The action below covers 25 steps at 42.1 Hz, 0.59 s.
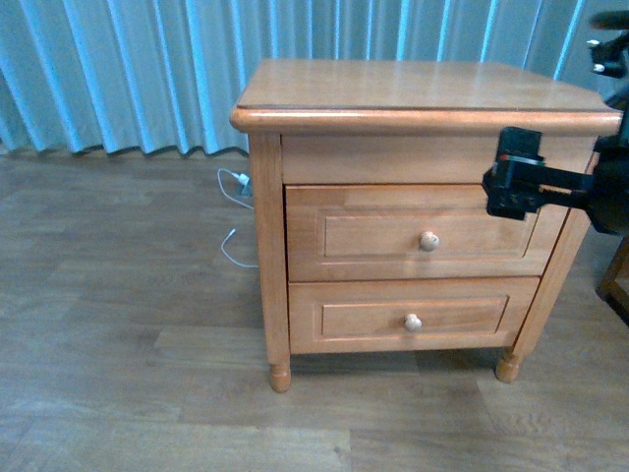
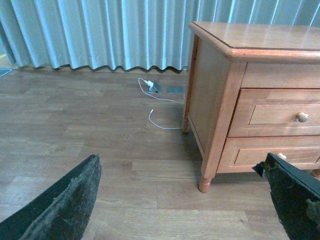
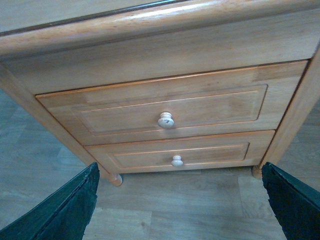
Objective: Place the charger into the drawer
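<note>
Evidently right claw (image 3: 177,200) spread wide, empty, facing closed drawer (image 3: 165,107), left claw (image 2: 182,200) likewise.

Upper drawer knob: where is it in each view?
Front view: upper drawer knob right of centre, on the closed drawer.
Left wrist view: at the right edge.
Right wrist view: near centre.
Shared landmark: lower knob, directly below it in all three.

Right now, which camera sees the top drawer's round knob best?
The right wrist view: the knob sits near the middle, big and facing the camera. The front view shows it smaller. The left wrist view only catches it small near the edge, from the side.
</note>
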Tool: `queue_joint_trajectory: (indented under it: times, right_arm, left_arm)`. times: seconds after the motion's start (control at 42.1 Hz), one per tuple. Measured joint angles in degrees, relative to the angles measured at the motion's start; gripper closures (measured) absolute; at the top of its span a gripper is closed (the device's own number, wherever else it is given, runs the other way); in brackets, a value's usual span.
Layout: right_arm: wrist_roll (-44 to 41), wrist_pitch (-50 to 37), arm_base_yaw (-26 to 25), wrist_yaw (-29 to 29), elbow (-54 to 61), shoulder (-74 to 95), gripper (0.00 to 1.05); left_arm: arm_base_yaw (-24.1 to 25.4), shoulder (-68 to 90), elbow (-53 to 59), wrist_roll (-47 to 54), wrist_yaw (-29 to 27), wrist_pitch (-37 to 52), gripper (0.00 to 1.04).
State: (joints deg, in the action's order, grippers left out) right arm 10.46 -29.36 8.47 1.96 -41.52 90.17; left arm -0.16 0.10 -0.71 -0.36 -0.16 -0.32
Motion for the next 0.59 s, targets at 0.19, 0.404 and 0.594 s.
queue_joint_trajectory:
  times: [0.19, 0.404, 0.594]
  right_arm:
    - [-1.4, 8.4, -0.8, 1.8, 9.4, -20.6, 0.08]
    - [-2.7, 16.3, -2.2, -1.9, 19.3, -42.3, 0.08]
    - [-3.1, 16.4, -2.5, -2.3, 19.5, -43.6, 0.08]
  left_arm:
    - [0.0, 0.0, 0.0, 0.0, 0.0, 0.0, 0.06]
    - [0.0, 0.0, 0.0, 0.0, 0.0, 0.0, 0.06]
    - [0.0, 0.0, 0.0, 0.0, 0.0, 0.0, 0.06]
